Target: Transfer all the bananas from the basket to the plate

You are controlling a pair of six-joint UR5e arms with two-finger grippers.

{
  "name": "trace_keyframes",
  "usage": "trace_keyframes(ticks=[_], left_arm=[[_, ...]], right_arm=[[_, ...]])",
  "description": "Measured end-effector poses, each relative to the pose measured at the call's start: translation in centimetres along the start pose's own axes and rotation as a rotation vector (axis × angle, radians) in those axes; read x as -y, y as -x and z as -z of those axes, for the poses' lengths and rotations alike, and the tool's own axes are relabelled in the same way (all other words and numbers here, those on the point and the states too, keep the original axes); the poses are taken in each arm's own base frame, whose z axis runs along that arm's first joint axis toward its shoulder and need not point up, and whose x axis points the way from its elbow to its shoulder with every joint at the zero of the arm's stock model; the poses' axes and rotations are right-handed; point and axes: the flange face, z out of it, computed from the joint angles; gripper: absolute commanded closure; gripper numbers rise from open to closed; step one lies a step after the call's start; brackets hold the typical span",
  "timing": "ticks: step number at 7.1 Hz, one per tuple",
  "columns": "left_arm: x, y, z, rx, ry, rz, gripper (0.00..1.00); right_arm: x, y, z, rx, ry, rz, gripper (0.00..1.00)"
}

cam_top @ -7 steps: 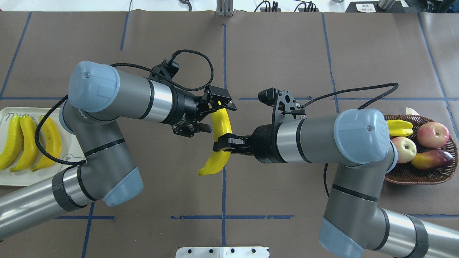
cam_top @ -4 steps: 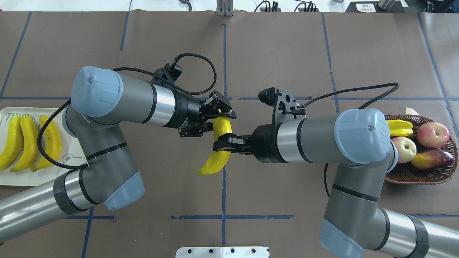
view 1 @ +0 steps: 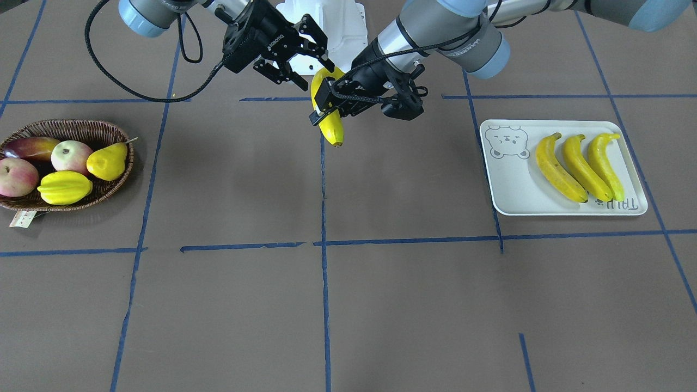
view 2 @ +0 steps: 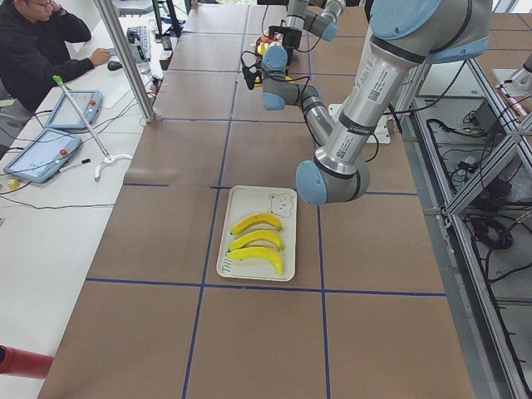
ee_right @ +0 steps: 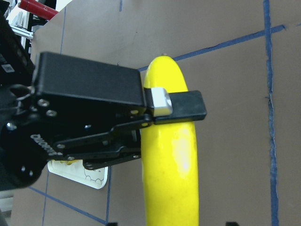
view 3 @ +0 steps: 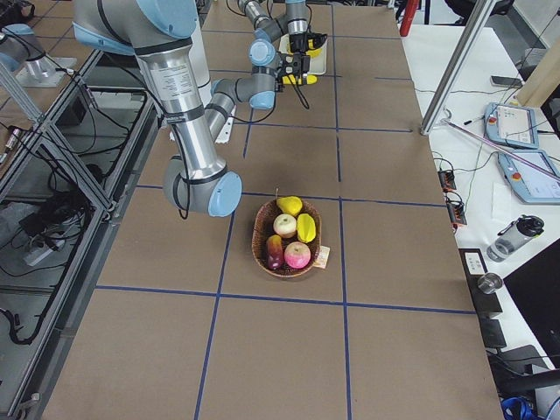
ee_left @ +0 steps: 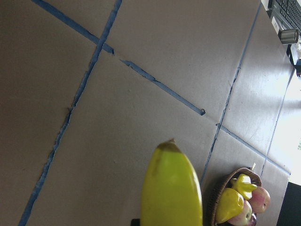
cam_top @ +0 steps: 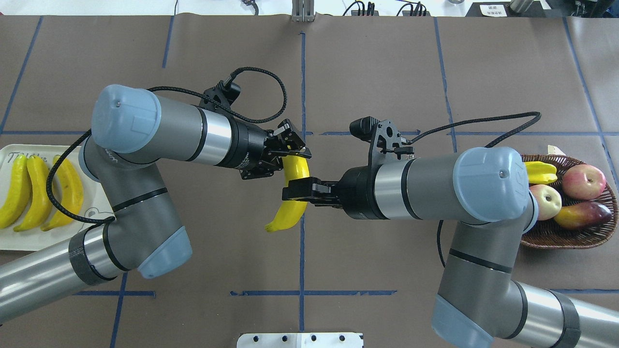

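Over the middle of the table, nearest the robot, the right gripper has its fingers apart around a banana held in the air. Just beyond, the left gripper is clamped near its far end. Off to the sides, three bananas lie on the plate; the basket holds other fruit.

Bright even light — soft shadows; glare patch on banana; focus sharp.
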Motion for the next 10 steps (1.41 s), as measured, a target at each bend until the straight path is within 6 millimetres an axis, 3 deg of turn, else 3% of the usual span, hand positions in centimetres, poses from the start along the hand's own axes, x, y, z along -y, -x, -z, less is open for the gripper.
trace_keyframes(ticks=[2, 4, 7, 9, 10], left_arm=[[2.5, 1.2, 0.9, 0.045, -0.040, 0.024, 1.00], [8.6, 5.5, 4.5, 0.209, -0.116, 0.063, 1.00], [14.6, 19.2, 12.2, 0.466, -0.204, -0.013, 1.00], [16.4, 27.3, 14.6, 0.603, -0.237, -0.050, 1.00], [17.2, 29.7, 14.9, 0.648, -0.256, -0.065, 1.00]], right_arm=[[0.1, 0.3, 0.6, 0.010, -0.007, -0.012, 0.00], [0.5, 0.3, 1.5, 0.012, -0.032, -0.026, 0.00], [1.1, -2.3, 1.5, -0.044, -0.083, -0.041, 0.00], [1.4, -4.0, 1.6, -0.077, -0.093, -0.048, 0.00], [1.5, -4.6, 1.6, -0.088, -0.095, -0.051, 0.00]])
